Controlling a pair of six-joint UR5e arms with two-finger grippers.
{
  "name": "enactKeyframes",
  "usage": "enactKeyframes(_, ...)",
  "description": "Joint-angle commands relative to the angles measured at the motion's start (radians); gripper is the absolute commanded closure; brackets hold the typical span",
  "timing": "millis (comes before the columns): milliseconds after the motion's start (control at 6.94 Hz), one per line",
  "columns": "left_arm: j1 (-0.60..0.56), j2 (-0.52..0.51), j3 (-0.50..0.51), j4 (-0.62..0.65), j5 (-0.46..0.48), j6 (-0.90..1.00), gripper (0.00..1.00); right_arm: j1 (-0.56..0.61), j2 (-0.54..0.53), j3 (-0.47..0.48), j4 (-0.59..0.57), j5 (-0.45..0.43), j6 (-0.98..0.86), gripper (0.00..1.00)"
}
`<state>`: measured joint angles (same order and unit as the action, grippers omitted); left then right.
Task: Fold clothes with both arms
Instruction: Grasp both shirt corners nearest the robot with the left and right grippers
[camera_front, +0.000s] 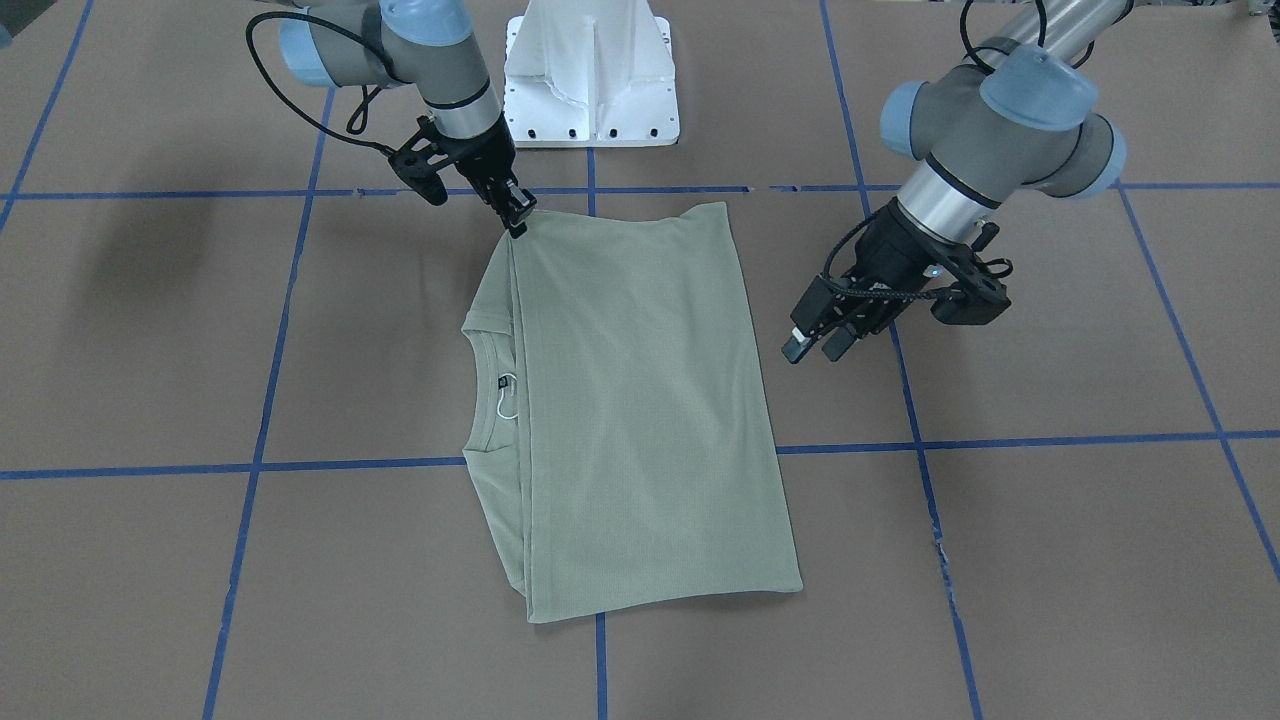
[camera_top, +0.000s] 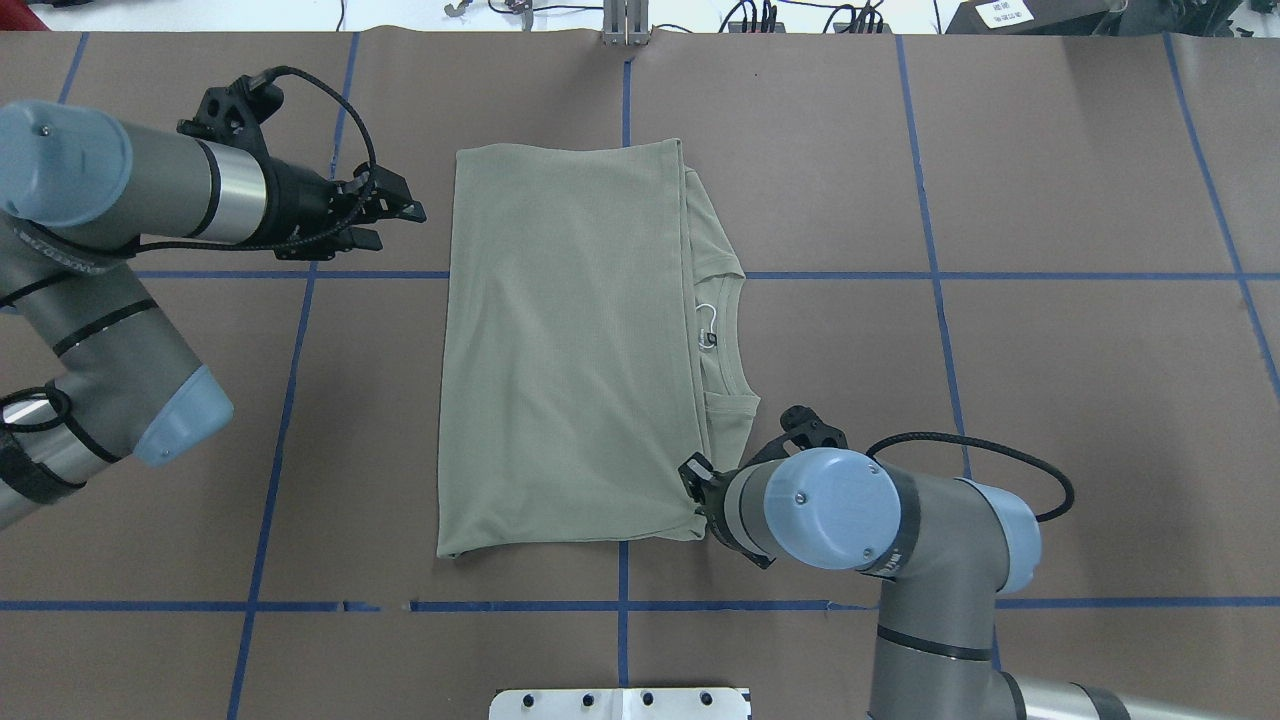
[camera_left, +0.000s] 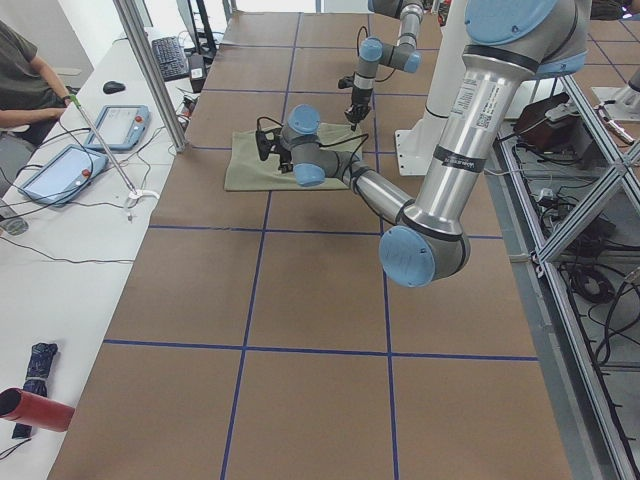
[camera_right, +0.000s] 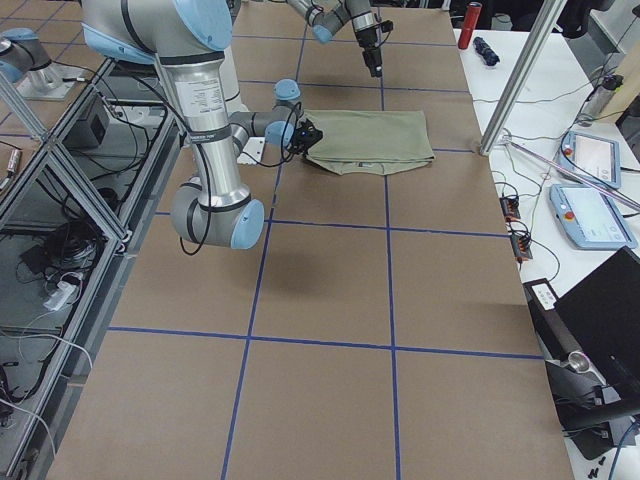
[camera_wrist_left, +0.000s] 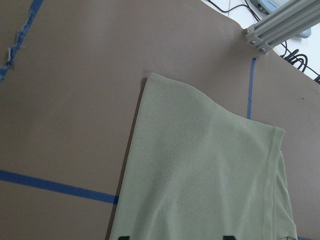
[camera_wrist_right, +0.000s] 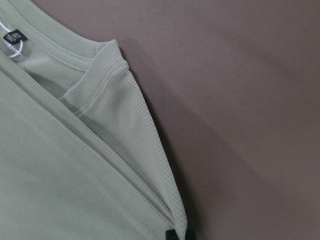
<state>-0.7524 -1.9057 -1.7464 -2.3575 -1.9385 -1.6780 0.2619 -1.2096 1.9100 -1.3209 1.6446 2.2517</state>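
The sage-green shirt (camera_front: 640, 400) lies folded into a rectangle at the table's middle, also in the overhead view (camera_top: 570, 350). Its neck with the black label (camera_front: 503, 381) and white loop string peeks out at one side. My right gripper (camera_front: 518, 215) is pinched shut on the shirt's corner nearest the robot base. The right wrist view shows its fingertips (camera_wrist_right: 170, 235) close together on that folded corner of the shirt (camera_wrist_right: 60, 175). My left gripper (camera_front: 815, 347) is open and empty, hovering beside the shirt's opposite long edge. It also shows in the overhead view (camera_top: 395, 225), apart from the cloth.
The white pedestal base (camera_front: 590, 80) stands at the robot's side of the table. Blue tape lines (camera_front: 250, 465) cross the brown tabletop. An aluminium post (camera_top: 625, 25) stands at the far edge. An operator (camera_left: 20, 80) sits at a side bench with tablets.
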Motion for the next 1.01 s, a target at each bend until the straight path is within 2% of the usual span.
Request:
enactKeyframes(0, 0.213, 0.077, -0.135, 0.001, 0.185, -0.252, 0.1, -0.004, -0.028, 0.032, 0.0, 0.0, 0.0, 1.0)
enactKeyframes(144, 0.287, 0.15, -0.189, 0.007, 0.203, -0.273, 0.12, -0.007, -0.028, 0.032, 0.0, -0.002, 0.0, 1.0)
enactKeyframes(288, 0.357, 0.206, -0.214, 0.01, 0.248, -0.376, 0.17, -0.009, -0.027, 0.032, 0.0, -0.003, 0.002, 1.0)
enactKeyframes(432, 0.445, 0.206, -0.213, 0.032, 0.329, -0.396, 0.17, -0.009, -0.027, 0.032, 0.0, -0.003, 0.002, 1.0)
enactKeyframes(576, 0.488, 0.206, -0.213, 0.04, 0.337, -0.434, 0.17, -0.01, -0.027, 0.03, 0.0, -0.003, 0.002, 1.0)
enactKeyframes(865, 0.538, 0.201, -0.19, 0.04, 0.42, -0.493, 0.21, -0.01, -0.028, 0.029, -0.001, -0.003, 0.0, 1.0)
